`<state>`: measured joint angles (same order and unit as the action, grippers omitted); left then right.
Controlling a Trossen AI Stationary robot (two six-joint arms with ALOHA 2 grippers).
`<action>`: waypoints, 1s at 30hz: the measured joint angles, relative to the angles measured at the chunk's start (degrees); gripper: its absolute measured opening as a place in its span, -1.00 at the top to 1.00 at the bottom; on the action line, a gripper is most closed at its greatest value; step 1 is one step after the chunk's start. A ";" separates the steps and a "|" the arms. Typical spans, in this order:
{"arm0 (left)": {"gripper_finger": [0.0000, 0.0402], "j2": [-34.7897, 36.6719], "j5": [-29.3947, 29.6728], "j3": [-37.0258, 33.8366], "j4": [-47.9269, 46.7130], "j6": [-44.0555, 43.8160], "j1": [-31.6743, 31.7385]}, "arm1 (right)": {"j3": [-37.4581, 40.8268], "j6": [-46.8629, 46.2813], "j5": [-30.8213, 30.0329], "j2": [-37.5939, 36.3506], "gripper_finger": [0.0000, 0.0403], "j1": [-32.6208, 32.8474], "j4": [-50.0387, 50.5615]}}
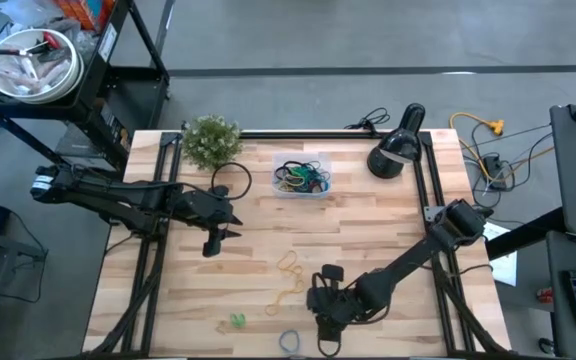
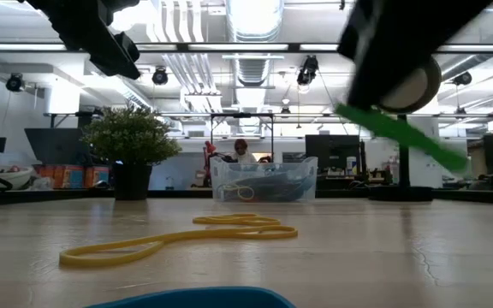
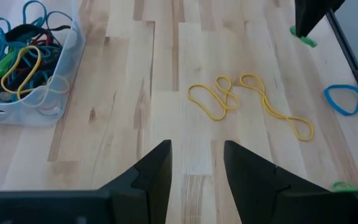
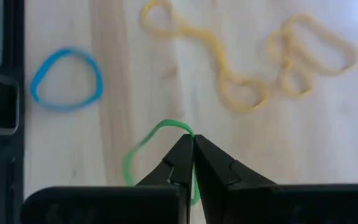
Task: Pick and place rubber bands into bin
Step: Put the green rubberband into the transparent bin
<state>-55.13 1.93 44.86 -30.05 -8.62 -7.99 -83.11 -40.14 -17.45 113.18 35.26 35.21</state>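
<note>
Your right gripper (image 4: 192,144) is pinched shut on a green rubber band (image 4: 146,147), held above the table's front edge; the loop hangs off to one side of the fingertips. In the low view the same band trails down from the gripper as a slanted green strip, clear of the table.

The bin (image 1: 301,178) stands at the back centre of the table, beside the small plant (image 1: 211,139), and already holds a tangle of bands. From the right gripper, the bin lies straight across the table toward the back and slightly to the left. This is the relation the coming move depends on: carry the band across the table's depth and over the bin's near wall.

Two yellow bands (image 1: 290,272) lie twisted on the wood between the right gripper and the bin, their long axis running roughly front to back. A blue band (image 1: 288,341) rests at the front edge, just left of the right gripper. A further green band (image 1: 237,320) appears to lie left of it, though it is small in view.

Your left gripper (image 3: 194,180) hovers open and empty over the left-centre of the table, nearer the bin.
</note>
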 joint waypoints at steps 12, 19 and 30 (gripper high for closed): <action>0.35 -0.02 0.00 0.00 1.41 0.00 0.00 | -8.51 5.27 -7.91 -2.13 0.96 -3.96 6.86; 0.35 -0.04 -0.01 0.02 1.69 0.00 0.00 | -9.49 8.98 -11.90 -5.12 0.96 -7.24 9.73; 0.35 -0.07 -0.01 0.04 4.66 0.02 0.00 | -9.51 15.75 -15.83 -8.88 0.96 -16.52 13.39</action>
<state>-55.20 1.93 44.91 -25.39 -8.60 -7.99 -92.62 -24.39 -33.28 104.31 18.74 48.61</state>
